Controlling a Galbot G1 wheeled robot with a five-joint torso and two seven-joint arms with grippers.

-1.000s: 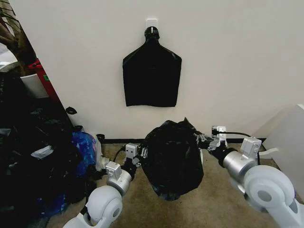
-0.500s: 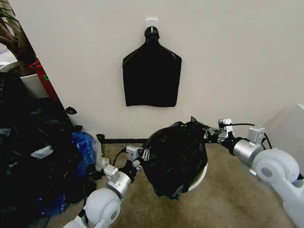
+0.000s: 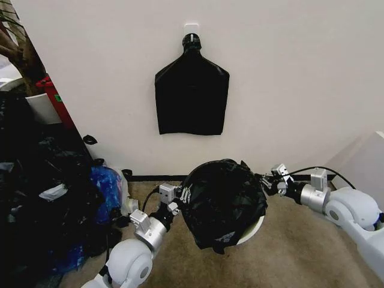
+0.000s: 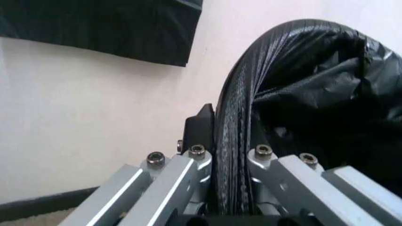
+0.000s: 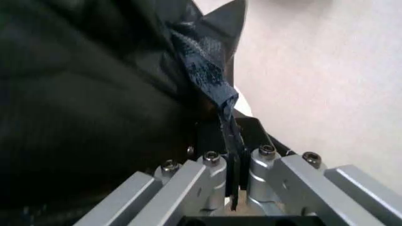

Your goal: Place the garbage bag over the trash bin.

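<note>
Looking down from the head camera, I see the garbage bag (image 3: pixel 223 201) draped over the trash bin (image 3: pixel 255 229), of which only a cream-white crescent of rim peeks out at the bag's lower right. I'll use the bin as my reference. The bag sits on top of it and spills down past it, loose and crinkled, with its mouth stretched into a rounded hoop along the upper edge.

My left gripper (image 3: pixel 182 196) is at the bin's left side, touching the bag; in the left wrist view the fingers (image 4: pixel 182 181) are closed on a taut, ribbed band of the bag's edge (image 4: pixel 236 141) that runs up between them and arcs over the bulging black plastic. My right gripper (image 3: pixel 268 182) is at the bin's upper right, against the bag's edge there; in the right wrist view its fingers (image 5: pixel 276 172) are pinched together on a thin twisted strip of the bag (image 5: pixel 217 94), which rises between them towards a pointed corner of plastic.

On the wall above and behind the bin hangs a flat black bundle (image 3: pixel 192 99) with a pinched neck, caught on a white wall hook (image 3: pixel 192 29). Well to the left of the bin lies a heap of dark bags (image 3: pixel 42 204), with a blue bag (image 3: pixel 108 189) at its near edge. The bin stands on tan carpet (image 3: pixel 288 258).
</note>
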